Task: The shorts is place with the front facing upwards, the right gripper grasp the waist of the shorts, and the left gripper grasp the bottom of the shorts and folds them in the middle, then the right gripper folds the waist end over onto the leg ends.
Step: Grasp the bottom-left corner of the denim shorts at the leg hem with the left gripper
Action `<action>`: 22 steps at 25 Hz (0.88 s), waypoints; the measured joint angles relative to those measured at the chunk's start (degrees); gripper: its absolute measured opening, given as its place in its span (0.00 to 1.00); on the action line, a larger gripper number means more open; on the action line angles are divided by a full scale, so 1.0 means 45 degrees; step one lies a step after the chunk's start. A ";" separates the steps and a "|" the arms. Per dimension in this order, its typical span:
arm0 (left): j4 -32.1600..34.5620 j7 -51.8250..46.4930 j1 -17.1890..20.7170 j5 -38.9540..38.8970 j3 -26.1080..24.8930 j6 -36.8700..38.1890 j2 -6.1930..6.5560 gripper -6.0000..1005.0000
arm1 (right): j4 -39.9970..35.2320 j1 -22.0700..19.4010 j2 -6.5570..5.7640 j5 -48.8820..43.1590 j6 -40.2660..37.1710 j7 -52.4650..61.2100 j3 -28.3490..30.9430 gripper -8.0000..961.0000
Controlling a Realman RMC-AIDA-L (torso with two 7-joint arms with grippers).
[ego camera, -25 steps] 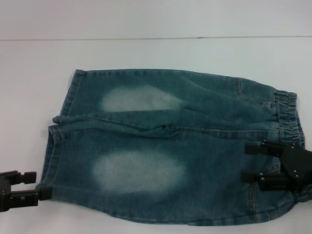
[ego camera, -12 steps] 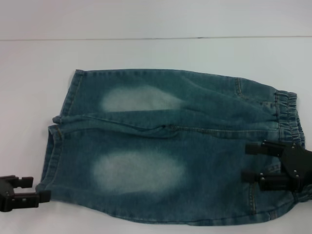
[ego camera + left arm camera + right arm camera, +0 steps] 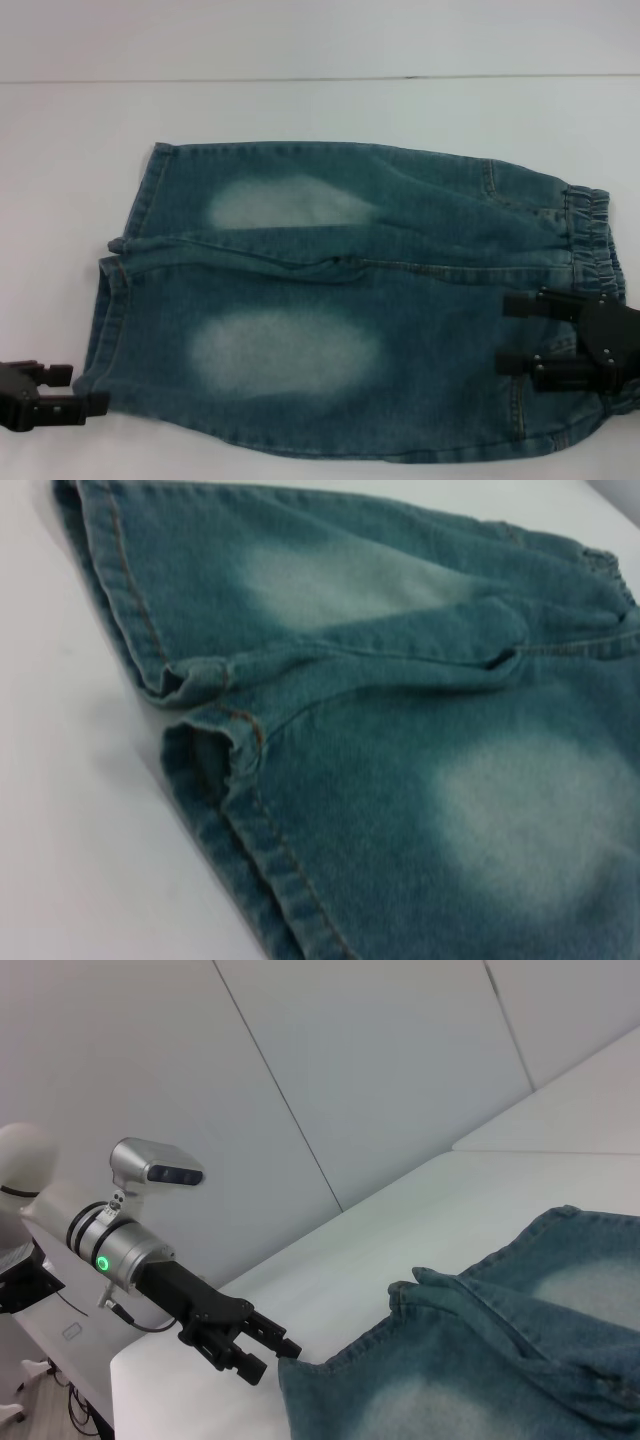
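Denim shorts lying flat on a white surface, with an end effector stationed at each end.

In the head view, the shorts [image 3: 350, 300] are seen spread on the surface [image 3: 320, 110], the waist of the shorts [image 3: 595, 235] lying to the right and the bottom of the shorts [image 3: 110, 300] to the left. The right end effector [image 3: 515, 333] is being held released over the waist end, fingers spread above the denim. The left end effector [image 3: 85, 390] is being held released at the near hem corner, fingertips touching its edge. In the left wrist view, both leg hems [image 3: 205, 715] are shown close up, lying on the surface. In the right wrist view, the left end effector [image 3: 275, 1352] is seen parted at the hem corner.
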 joint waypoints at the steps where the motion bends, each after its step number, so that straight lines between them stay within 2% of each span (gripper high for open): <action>1: 0.0001 -0.0013 -0.0014 0.0061 0.0023 -0.0015 -0.0004 0.84 | 0.0005 0.0000 0.0000 0.0000 -0.0002 0.0000 -0.0001 0.98; 14: 0.0029 -0.0563 -0.0054 0.0183 0.0902 0.0052 -0.0044 0.84 | 0.0013 0.0001 0.0001 0.0000 0.0014 0.0000 -0.0038 0.98; 22: 0.0026 -0.0574 -0.0301 0.0141 0.0909 0.0119 -0.0062 0.82 | 0.0033 0.0001 0.0000 0.0000 0.0042 0.0000 -0.0034 0.98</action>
